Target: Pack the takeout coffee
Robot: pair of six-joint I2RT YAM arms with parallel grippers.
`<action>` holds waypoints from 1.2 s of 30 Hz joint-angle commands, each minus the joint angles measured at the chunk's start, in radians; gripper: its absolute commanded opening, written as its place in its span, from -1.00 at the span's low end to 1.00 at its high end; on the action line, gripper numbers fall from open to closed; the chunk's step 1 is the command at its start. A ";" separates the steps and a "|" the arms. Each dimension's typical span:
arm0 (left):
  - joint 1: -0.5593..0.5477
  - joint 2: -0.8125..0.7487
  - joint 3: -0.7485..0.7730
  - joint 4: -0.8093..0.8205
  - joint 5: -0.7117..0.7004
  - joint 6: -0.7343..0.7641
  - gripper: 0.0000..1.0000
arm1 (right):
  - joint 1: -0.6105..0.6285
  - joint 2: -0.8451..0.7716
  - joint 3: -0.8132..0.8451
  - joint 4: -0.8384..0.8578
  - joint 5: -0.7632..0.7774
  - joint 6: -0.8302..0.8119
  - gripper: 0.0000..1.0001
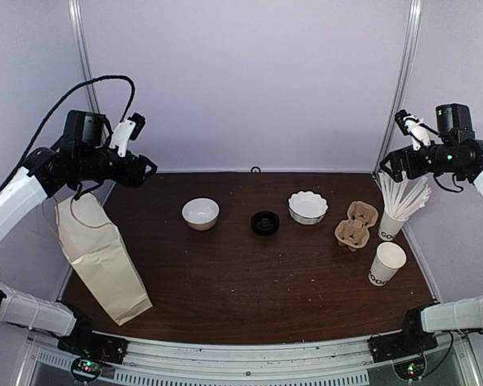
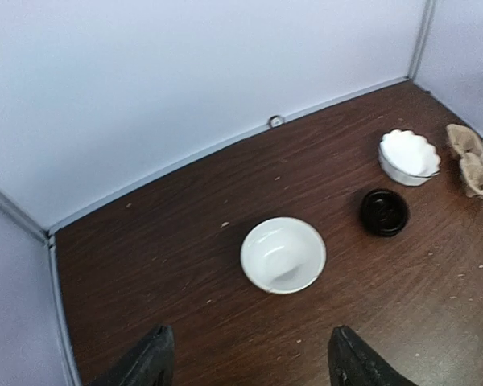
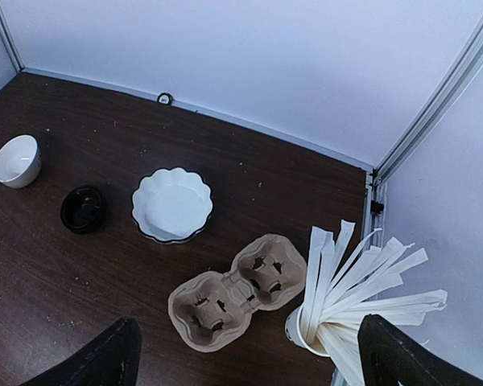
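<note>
Because the small white tapered paper cup with dark lettering (image 1: 386,264) stands upright, mouth up, at the near right of the dark brown wooden worktop (image 1: 249,281), the right end effector (image 1: 389,167) is the nearer one. The cup lies below it and toward the arm bases, long axis vertical. Its round black plastic lid (image 1: 265,223) lies flat mid-worktop, between a plain white ceramic bowl (image 1: 200,213) and a scalloped white bowl (image 1: 307,207), well apart from the cup. The right end effector and the left end effector (image 1: 147,169) hang high above the worktop, fingers spread, holding nothing. Just beyond the cup stands a like cup filled with white sticks (image 1: 390,225), with a brown moulded-pulp cup carrier (image 1: 357,225) beside it, so an approach from the far side would be tight. A tan paper bag (image 1: 101,257) sits at the left edge, below the left end effector.
</note>
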 commanded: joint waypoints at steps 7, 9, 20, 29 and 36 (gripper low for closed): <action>-0.367 0.229 0.310 -0.084 0.190 0.092 0.33 | -0.020 -0.011 -0.026 -0.264 -0.105 -0.237 0.98; -0.443 0.289 0.347 -0.112 0.184 0.118 0.31 | -0.022 0.009 -0.029 -0.328 -0.102 -0.289 0.92; -0.589 0.471 0.257 -0.025 0.253 0.038 0.21 | -0.028 0.072 -0.163 -0.534 0.096 -0.438 0.18; -0.604 0.527 0.260 0.014 0.291 0.016 0.21 | -0.036 0.117 -0.247 -0.506 0.230 -0.412 -0.08; -0.627 0.530 0.258 0.018 0.303 0.010 0.22 | -0.036 0.164 -0.282 -0.407 0.342 -0.356 -0.17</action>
